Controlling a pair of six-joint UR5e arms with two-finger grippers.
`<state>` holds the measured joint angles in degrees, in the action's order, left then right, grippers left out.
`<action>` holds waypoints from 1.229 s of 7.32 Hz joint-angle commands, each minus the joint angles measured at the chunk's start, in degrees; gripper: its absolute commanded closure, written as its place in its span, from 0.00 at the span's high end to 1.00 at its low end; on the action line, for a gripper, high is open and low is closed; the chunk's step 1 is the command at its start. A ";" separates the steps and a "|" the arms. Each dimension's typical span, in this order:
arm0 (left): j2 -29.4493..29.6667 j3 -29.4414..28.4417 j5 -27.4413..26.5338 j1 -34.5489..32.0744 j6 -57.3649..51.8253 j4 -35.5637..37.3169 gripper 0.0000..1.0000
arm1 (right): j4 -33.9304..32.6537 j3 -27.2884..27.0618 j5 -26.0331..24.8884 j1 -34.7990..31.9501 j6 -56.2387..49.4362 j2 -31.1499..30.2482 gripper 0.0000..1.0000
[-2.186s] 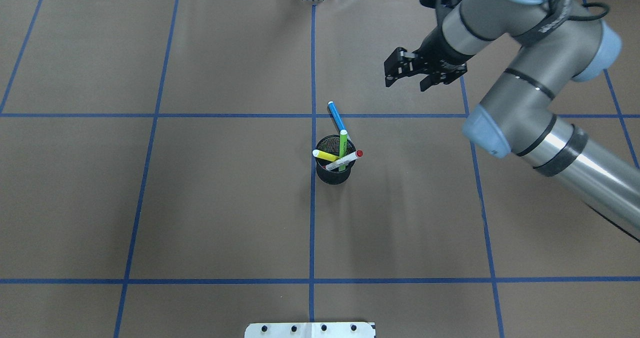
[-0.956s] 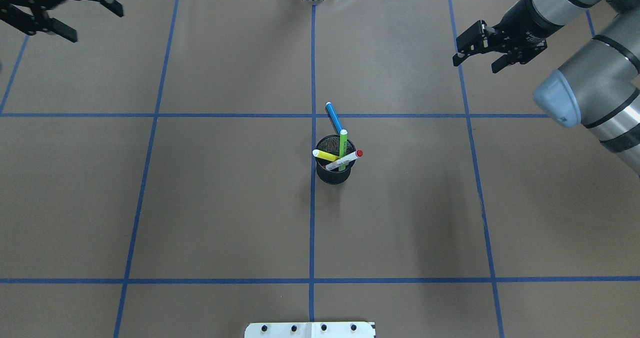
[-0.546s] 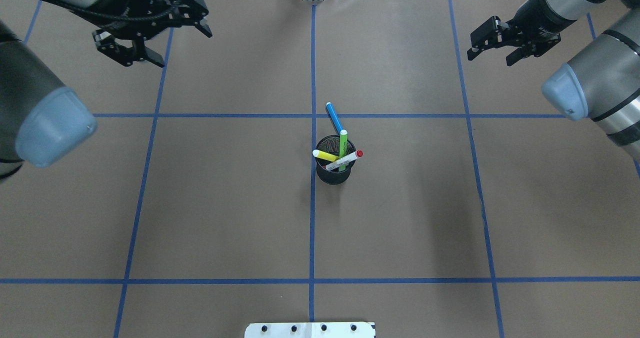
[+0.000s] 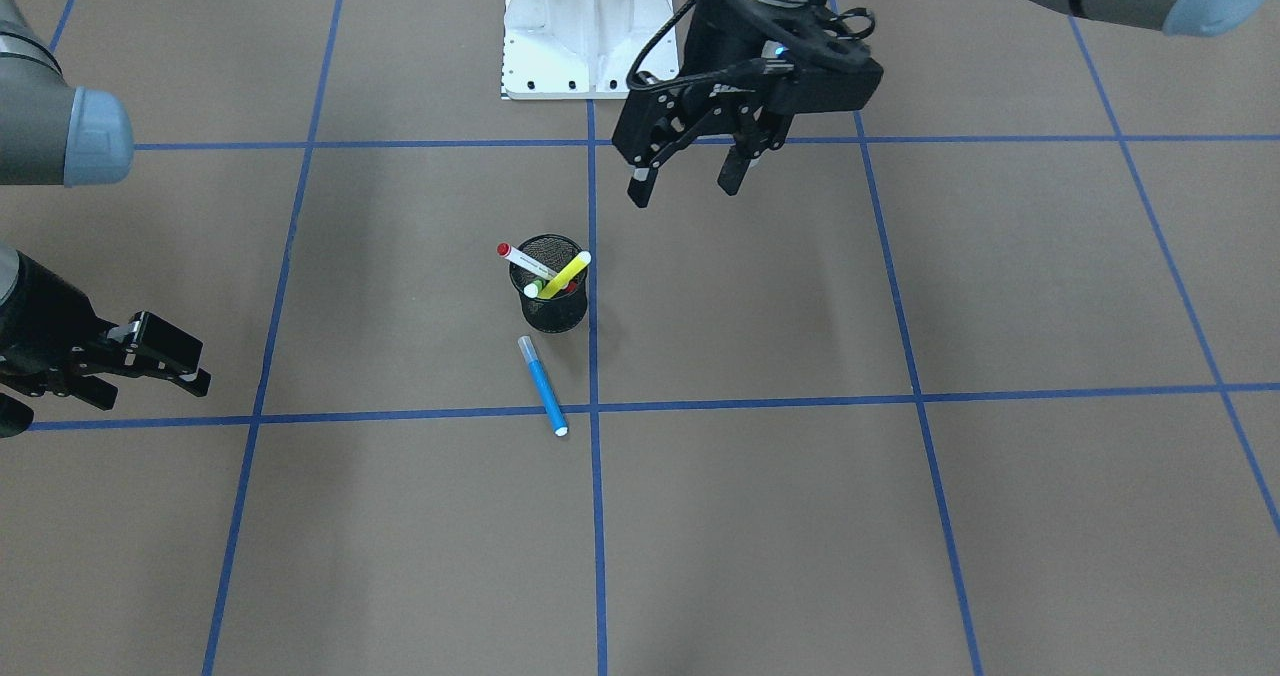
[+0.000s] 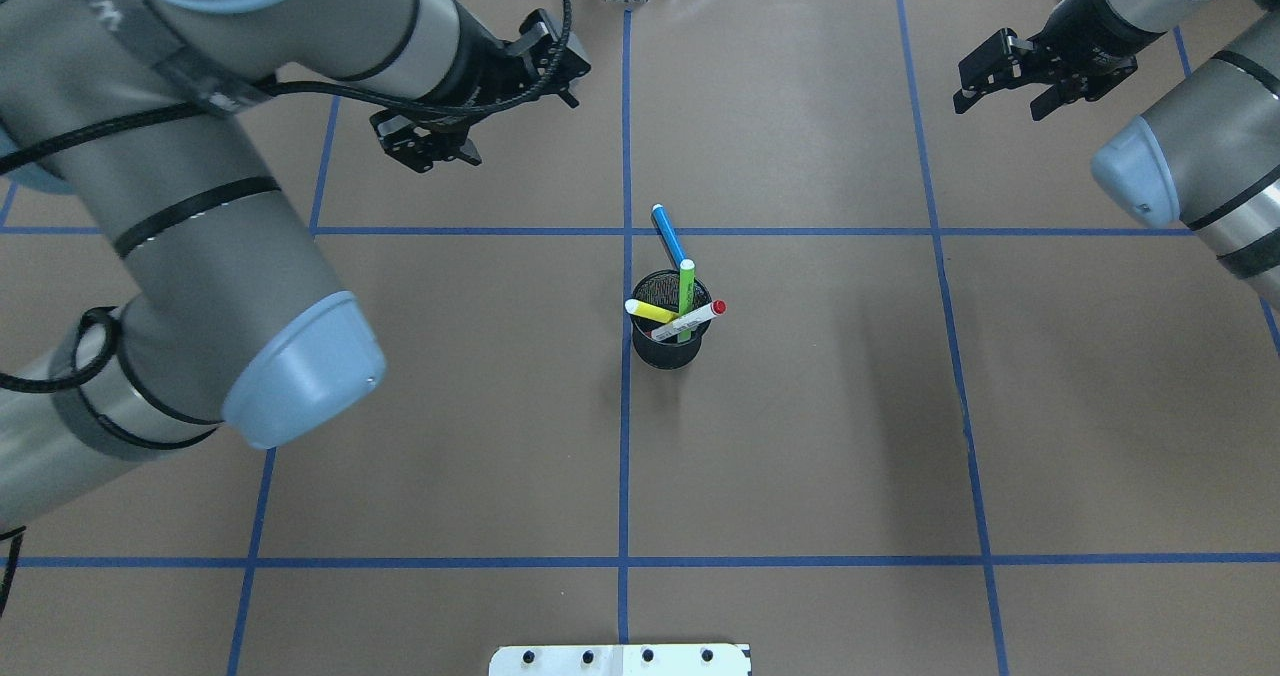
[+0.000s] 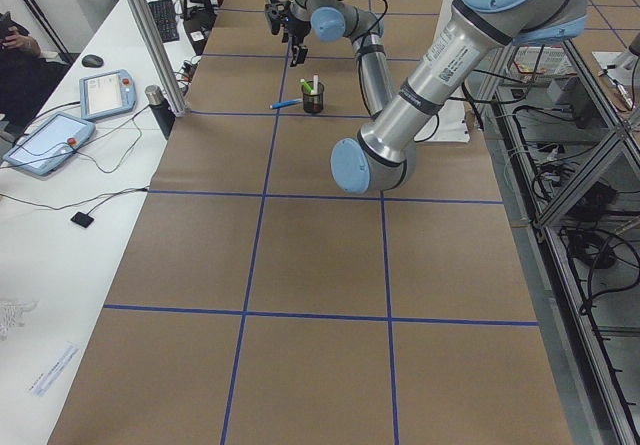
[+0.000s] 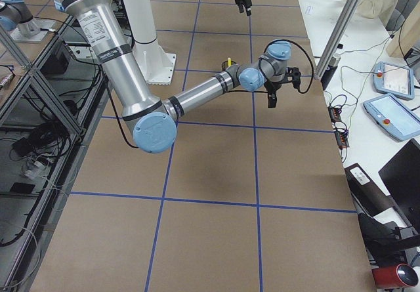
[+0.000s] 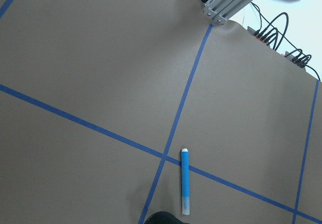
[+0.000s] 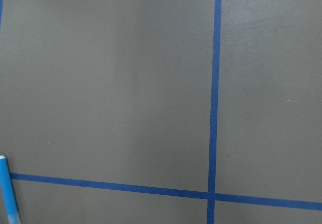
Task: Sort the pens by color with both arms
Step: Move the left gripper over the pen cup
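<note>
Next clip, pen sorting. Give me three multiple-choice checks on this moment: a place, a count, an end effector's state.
1. Where is the blue pen relative to the black mesh cup? A) inside it B) lying on the table beside it C) under it
2. How many pens stand in the cup? A) two B) three C) four
3. The left end effector is: A) open and empty B) shut on a pen C) shut and empty
Answers: 1 B, it lies flat outside the cup. 2 B, the yellow pen, green pen and white pen with red ends. 3 A, its fingers are spread with nothing between.
</note>
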<state>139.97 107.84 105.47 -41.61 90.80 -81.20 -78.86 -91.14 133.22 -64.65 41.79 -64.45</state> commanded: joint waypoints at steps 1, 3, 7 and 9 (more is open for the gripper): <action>12.13 -12.34 -0.88 2.66 3.48 5.34 1.00 | 0.03 0.43 -0.33 -0.04 -0.13 0.03 0.97; 15.33 -19.31 7.07 3.02 8.94 5.00 1.00 | -0.15 2.01 -0.50 -0.04 -0.13 0.12 0.97; 15.16 -24.07 14.13 3.11 20.87 5.61 1.00 | -0.41 2.28 0.02 0.22 -0.22 -0.32 0.98; 14.90 -28.45 19.93 3.02 24.76 4.92 1.00 | -0.76 2.37 0.11 0.31 0.40 -0.50 0.98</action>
<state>154.97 82.24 122.27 -38.55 112.69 -75.82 -79.45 -88.83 133.29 -64.41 41.99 -64.75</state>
